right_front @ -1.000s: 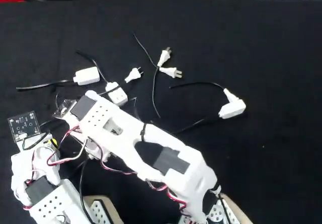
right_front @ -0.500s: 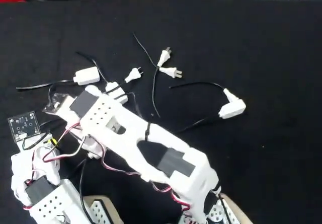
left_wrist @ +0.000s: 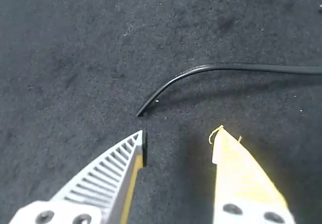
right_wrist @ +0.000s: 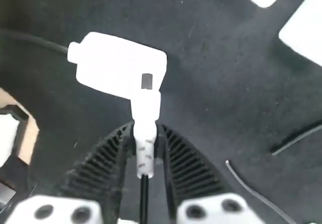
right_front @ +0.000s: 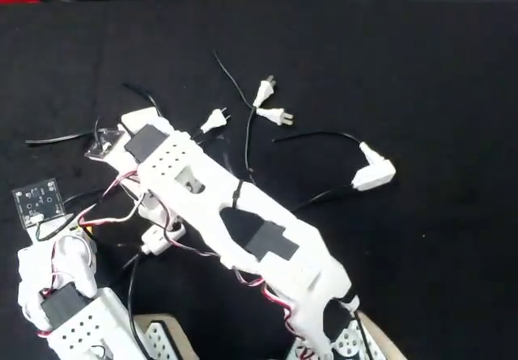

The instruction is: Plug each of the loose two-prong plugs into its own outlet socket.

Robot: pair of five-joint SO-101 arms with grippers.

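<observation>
White plug (right_wrist: 146, 114); lengthwise in right claw (right_wrist: 146, 131); nose against socket (right_wrist: 113, 68)

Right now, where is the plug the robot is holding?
In the right wrist view, the plug is pinched in the right gripper, its front end against the white outlet socket, left of the table's middle.

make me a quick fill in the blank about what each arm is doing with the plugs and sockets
1. The right end effector is shut on a white ____.
2. The tip of that thing touches a white ____.
3. The left end effector is ____, over the black table near the end of a black cable.

Missing words: plug; socket; open
</observation>
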